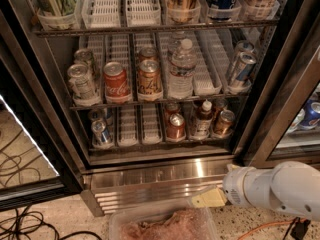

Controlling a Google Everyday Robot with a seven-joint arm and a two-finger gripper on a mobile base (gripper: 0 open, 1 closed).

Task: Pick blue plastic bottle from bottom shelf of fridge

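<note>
Down low, the bottom shelf (150, 145) of the fridge (272, 84) is carrying a silver can (101, 132) at left, then a copper can (176, 126). Just beside it the blue plastic bottle (203, 120) is standing upright, a second can (223, 122) at its right. Lower right, the tool (209, 198) is hanging before the base grille (150, 189), well apart from the bottle; whether it is apart or together I cannot tell.

You have the gripper (209, 198) at the lower right of the frame, before the ribbed steel base of the fridge (150, 179). Above it, on the bottom shelf (131, 130), the blue plastic bottle (203, 120) stands upright between a copper can (176, 127) and a second can (223, 123).
</note>
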